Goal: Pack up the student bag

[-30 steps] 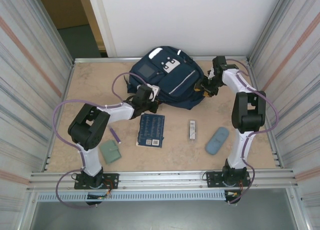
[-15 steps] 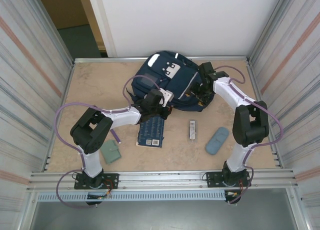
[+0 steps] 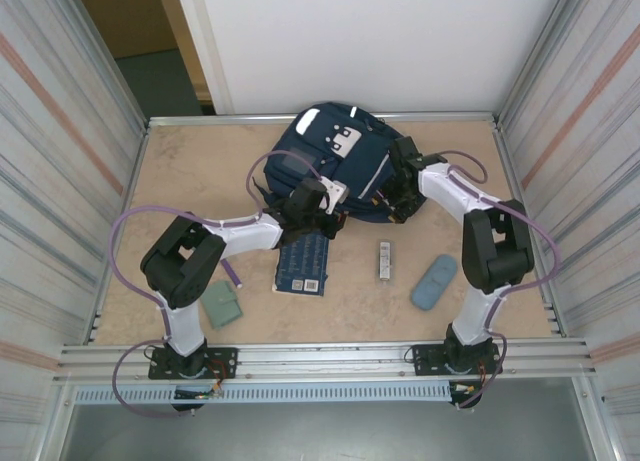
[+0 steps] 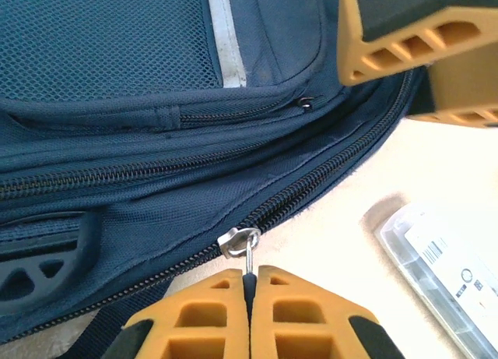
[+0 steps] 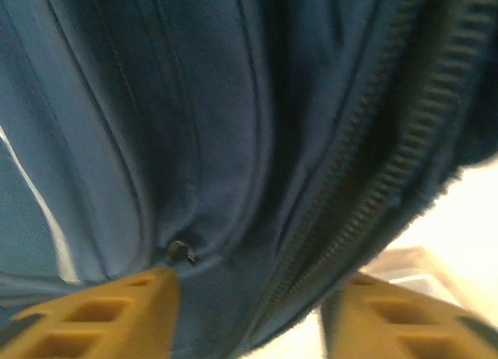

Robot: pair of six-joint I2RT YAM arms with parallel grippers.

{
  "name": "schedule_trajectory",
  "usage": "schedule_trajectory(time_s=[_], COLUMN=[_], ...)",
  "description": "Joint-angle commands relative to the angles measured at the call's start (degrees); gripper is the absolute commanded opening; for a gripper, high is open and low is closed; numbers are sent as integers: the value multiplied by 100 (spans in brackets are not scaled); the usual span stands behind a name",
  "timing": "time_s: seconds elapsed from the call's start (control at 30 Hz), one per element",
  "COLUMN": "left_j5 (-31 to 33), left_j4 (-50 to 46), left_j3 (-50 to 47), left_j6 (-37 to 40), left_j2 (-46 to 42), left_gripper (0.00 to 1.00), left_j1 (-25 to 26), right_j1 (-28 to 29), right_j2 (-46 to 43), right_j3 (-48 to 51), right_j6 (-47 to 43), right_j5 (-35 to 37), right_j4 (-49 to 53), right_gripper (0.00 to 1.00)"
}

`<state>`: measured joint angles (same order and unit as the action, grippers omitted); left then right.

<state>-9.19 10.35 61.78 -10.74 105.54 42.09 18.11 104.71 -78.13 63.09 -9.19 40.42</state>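
On the table [image 3: 190,181], a green pouch [image 3: 220,304] lies near left, with a dark-blue book [image 3: 303,262] right of it. The left gripper [image 4: 250,277] is clamped on a zipper pull [image 4: 238,241] at the near edge of the student bag [image 3: 335,161], which lies at the far middle. The right gripper [image 5: 249,297] stands with jaws apart at the bag's right edge, gripping nothing. A grey-blue case [image 3: 433,282] lies near right.

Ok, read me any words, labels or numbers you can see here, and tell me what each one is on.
Nothing here is legible.
The clear case: barcode label, print too blurred.
The dark-blue book: stickers too small to read.
The student bag: white patches, no readable text.
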Motion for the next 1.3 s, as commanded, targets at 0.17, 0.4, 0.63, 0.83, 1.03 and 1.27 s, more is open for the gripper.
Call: schedule_trajectory(time_s=[0.17,0.4,0.63,0.83,1.03,1.27], left_j5=[-175,827,1601,2071,2535,1707], left_j4=[78,-245,-393,-644,-992,-1731], left_j3=[-558,-1005,-1212,-1166,-1148,-717], left_j6=[-387,-264,-313,-483,-703,-1340], left_j2=[-684,-1152,-1542,-1725,-1878,-2049], left_gripper=[0,0,0,0,21,46], left_j1=[-1209,-1601,-2005,-2196,-2256,-2241], right_j1=[-71,48,669,978,1334,1378], right_j2=[-103,-175,326,883,1241,563], right_j3=[-91,-459,-925,-1177,-1062,-624], right_j6=[-613,-1171,-1162,-1176,-1094,-1650], right_j5=[-699,-1255,-1938,-1758,-1563,-881], right_j4=[-76,-36,-303,-709,-1067,-1011], right_gripper=[7,6,7,8,20,42])
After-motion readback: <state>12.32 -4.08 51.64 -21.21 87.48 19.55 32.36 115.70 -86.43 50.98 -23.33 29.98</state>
